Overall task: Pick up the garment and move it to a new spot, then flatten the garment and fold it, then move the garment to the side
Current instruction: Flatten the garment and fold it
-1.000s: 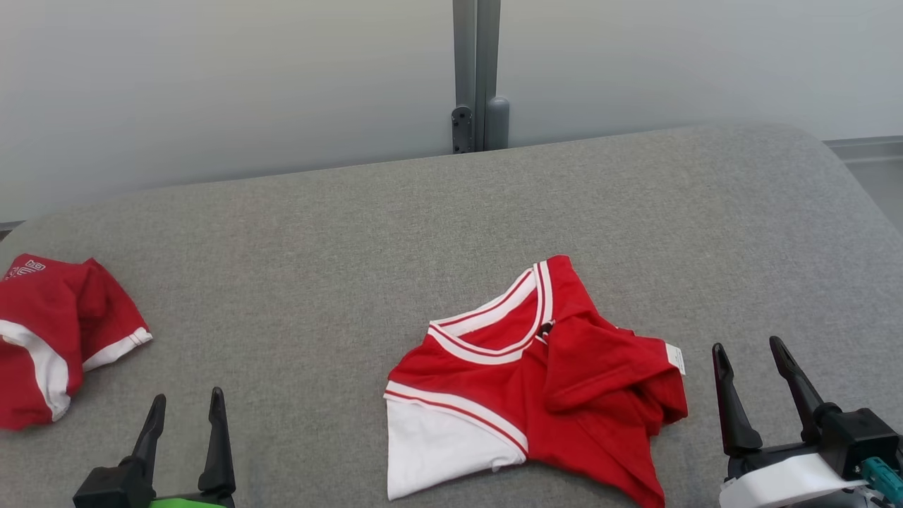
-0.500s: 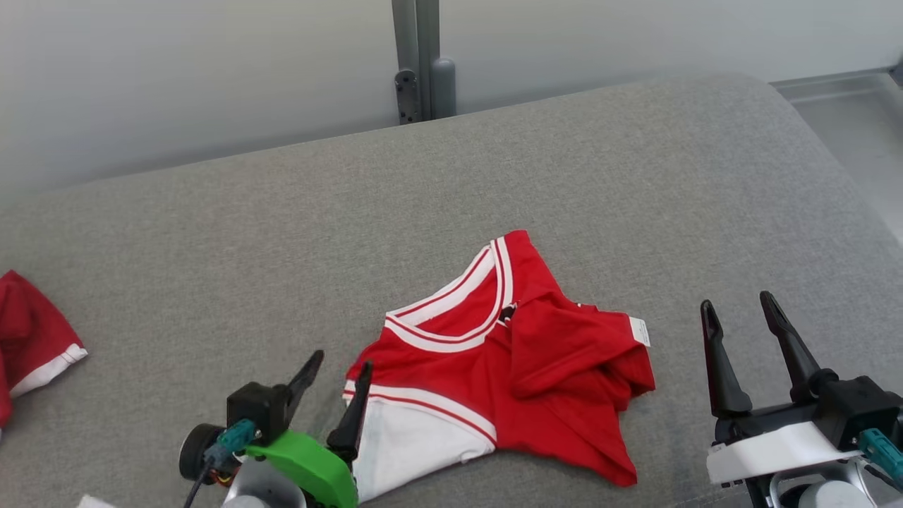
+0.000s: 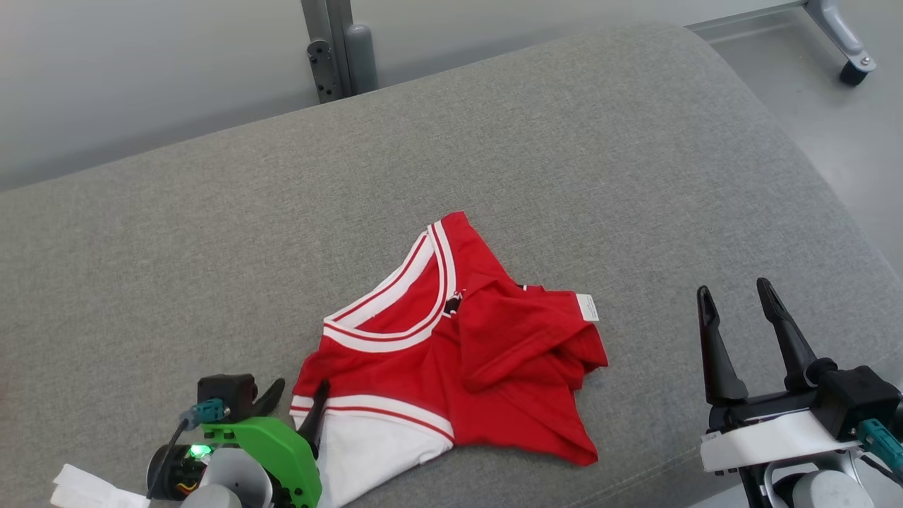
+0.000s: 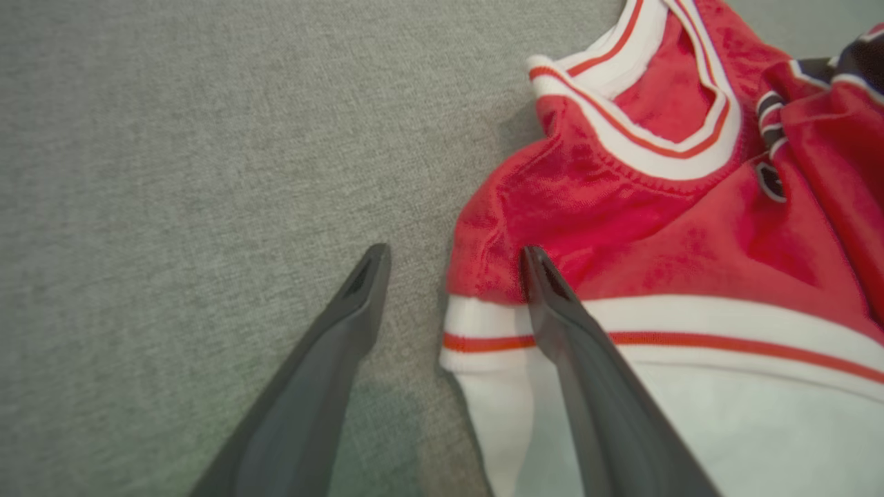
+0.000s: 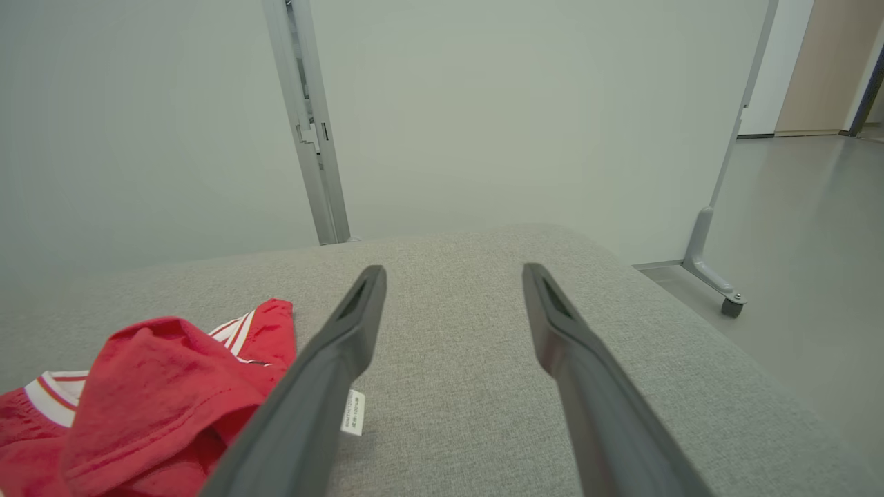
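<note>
Left gripper (image 3: 302, 386), at the near left corner of the crumpled red jersey with white-and-red trim (image 3: 508, 367): jaws wide apart and gripping nothing, one finger over the jersey's banded sleeve edge, the other over the grey fabric-covered table (image 3: 564, 141) just beside it. Right gripper (image 3: 734, 288), well off to the jersey's right: jaws spread wide, empty. The jersey lies bunched on the table, its white care label (image 3: 587, 307) showing at its right side, and a grey metal post (image 3: 337, 49) stands beyond its far edge.

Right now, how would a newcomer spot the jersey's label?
Start at the grey cushion; the red jersey lies crumpled near its front edge. The label sticks out on its right side, toward the right gripper: a small white tab, unlike the red-striped white trim.
</note>
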{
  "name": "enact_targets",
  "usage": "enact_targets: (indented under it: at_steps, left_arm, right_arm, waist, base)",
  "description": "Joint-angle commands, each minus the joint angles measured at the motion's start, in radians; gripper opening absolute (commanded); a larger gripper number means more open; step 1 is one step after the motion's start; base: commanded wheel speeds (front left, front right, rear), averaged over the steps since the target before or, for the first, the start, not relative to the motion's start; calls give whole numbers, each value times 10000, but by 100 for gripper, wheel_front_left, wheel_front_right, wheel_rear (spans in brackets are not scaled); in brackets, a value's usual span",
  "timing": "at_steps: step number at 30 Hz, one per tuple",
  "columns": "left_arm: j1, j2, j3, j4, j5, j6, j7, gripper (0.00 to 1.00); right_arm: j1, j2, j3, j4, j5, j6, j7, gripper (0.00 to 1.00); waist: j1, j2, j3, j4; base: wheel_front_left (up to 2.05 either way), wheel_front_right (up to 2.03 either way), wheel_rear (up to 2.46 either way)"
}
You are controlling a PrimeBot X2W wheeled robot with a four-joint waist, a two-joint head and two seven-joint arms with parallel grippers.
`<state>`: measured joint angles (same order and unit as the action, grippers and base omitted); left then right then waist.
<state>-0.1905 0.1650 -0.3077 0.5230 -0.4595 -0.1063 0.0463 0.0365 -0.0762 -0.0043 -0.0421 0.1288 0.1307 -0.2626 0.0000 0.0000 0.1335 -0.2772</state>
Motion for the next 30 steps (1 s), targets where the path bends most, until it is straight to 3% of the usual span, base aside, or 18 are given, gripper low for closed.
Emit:
enact_targets:
  at_steps: [1,7,10,15,21,30]
  left_arm:
    - [-6,66,-80,125,-185,-75,151,0]
    - [117,79,-173,-485,-408,-158,-51,0]
    - [50,37,233,-1260,-745,-100,-590,0]
    - [-375,543,499,-2950,-408,94,-965,0]
    - [-1193,1357,609,-4935,-152,53,-284,0]
    - [-2962,2570,540,-5849,-185,-158,784,0]
  right_arm:
    - [10,12,-1,6,33,1,-31,100]
    - [66,53,-69,86,70,1,-31,100]
    - [109,54,-75,112,87,1,-31,100]
    - [217,53,-82,142,107,1,-33,100]
    - [134,83,-49,188,143,1,-33,100]
    - [-46,186,51,239,291,1,-33,100]
  waist:
    - [0,0,44,-106]
    - [0,0,-154,-45]
    - [0,0,-274,20]
    - [0,0,-457,183]
    - [0,0,-593,236]
    - [0,0,-557,-211]
  base:
    - [0,0,0]
    - [0,0,0]
    - [0,0,0]
    - [0,0,0]
    - [0,0,0]
    - [0,0,0]
